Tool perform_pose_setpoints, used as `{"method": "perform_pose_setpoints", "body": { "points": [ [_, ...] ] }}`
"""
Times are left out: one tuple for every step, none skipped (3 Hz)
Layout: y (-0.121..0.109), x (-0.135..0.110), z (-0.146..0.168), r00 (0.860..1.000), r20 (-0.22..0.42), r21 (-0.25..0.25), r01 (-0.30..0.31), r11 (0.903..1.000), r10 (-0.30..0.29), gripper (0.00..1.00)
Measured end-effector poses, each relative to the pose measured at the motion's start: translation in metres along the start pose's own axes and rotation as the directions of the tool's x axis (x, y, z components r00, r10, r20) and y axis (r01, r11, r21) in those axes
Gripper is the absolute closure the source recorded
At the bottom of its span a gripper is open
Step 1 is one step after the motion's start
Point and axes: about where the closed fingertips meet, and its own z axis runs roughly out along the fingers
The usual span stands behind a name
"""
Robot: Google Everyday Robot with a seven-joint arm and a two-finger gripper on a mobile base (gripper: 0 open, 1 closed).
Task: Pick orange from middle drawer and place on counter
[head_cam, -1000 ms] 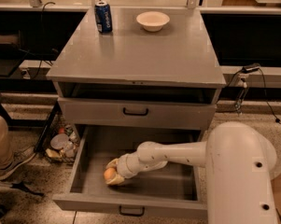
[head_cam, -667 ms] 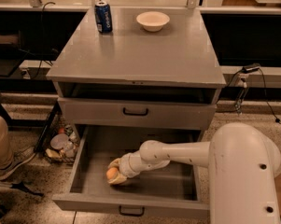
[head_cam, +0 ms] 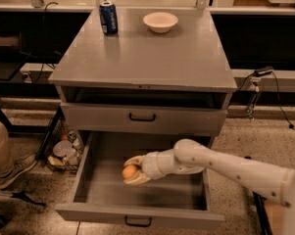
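The orange [head_cam: 129, 171] is small and round and sits between the fingers of my gripper [head_cam: 133, 171], inside the open middle drawer [head_cam: 137, 213]. The gripper is shut on the orange and holds it just above the drawer's grey floor, left of centre. My white arm reaches in from the lower right. The counter [head_cam: 147, 58] is the flat grey top of the cabinet, above the drawer.
A blue can [head_cam: 108, 17] and a cream bowl [head_cam: 160, 21] stand at the back of the counter. A shut drawer front with a black handle [head_cam: 142, 117] lies just above the open drawer. Clutter [head_cam: 63, 151] and a person's leg [head_cam: 1, 146] are at the left on the floor.
My gripper has moved a little to the right and upward with the orange in it. The arm's bulky base has shifted out toward the lower right.
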Motion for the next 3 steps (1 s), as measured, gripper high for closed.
{"method": "perform_pose_setpoints", "body": {
  "points": [
    [0.003, -0.034, -0.073, 0.996, 0.083, 0.071, 0.033, 0.9969, -0.039, 1.00],
    [0.005, -0.056, -0.156, 0.990, 0.113, 0.170, 0.067, 0.9832, -0.087, 1.00],
    [0.003, -0.074, -0.217, 0.984, 0.118, 0.239, 0.104, 0.9655, -0.135, 1.00]
  ]
}}
